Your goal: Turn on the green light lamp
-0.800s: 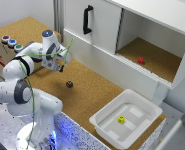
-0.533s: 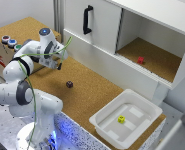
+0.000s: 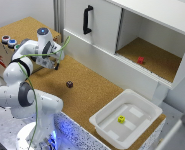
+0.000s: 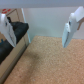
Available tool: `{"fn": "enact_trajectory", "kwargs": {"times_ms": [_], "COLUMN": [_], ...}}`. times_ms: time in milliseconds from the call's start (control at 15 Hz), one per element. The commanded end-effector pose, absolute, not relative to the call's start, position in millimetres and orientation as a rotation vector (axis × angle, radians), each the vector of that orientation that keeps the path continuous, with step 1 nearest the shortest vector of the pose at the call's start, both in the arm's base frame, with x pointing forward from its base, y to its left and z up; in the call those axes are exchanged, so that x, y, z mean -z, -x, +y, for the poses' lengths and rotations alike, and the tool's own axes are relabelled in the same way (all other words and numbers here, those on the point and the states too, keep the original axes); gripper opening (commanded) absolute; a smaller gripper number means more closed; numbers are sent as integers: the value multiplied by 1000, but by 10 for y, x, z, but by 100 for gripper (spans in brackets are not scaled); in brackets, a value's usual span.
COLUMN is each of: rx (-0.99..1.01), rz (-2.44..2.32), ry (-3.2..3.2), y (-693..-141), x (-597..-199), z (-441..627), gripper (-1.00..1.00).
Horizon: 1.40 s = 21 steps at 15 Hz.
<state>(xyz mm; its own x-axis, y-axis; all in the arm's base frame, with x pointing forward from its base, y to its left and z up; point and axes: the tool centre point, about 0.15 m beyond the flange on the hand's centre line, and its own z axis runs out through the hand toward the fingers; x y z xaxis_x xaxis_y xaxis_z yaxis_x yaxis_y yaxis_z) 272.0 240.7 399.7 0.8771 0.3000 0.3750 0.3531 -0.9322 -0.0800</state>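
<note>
Three small round lamps sit on top of the cork-topped box [image 3: 2,50] at the exterior view's left. The red-capped one [image 3: 5,37] and the blue-capped one [image 3: 12,43] show clearly. The green light lamp [image 3: 17,47] shows only as a greenish spot at the edge of my arm and is mostly hidden. My gripper [image 3: 55,65] hangs over the cork table just to the right of the box, below the box's top. In the wrist view the gripper [image 4: 38,30] is open and empty, with its pale fingers [image 4: 71,27] wide apart above the cork.
A small dark object [image 3: 69,84] lies on the cork table. A white bin [image 3: 142,131] at the front right holds a yellow cube [image 3: 121,119]. The white cabinet has a black handle [image 3: 87,19] and an open compartment with a red cube [image 3: 140,60].
My arm has shifted a little toward the exterior view's left, closer to the box with the lamps. The gripper stays open.
</note>
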Motion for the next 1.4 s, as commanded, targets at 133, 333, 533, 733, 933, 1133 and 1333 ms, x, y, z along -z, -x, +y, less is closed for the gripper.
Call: {"fn": "enact_trajectory", "kwargs": {"times_ms": [133, 333, 533, 733, 933, 1133, 1333], "rx": [135, 75, 110, 137, 172, 180, 159], "rz": [-1026, -1221, -1374, -1503, -1581, -1688, -1726], "ry": [2999, 2995, 2914, 2845, 2785, 2731, 2684], "y": [-2336, -2059, -1837, -1762, -1734, -1666, -1647], "x": [-4708, -4887, -5004, -4977, -4945, -4869, -4833], "z": [3421, 3751, 4025, 4246, 4453, 4552, 4616], "gripper": [100, 100, 100, 100, 100, -100, -100]}}
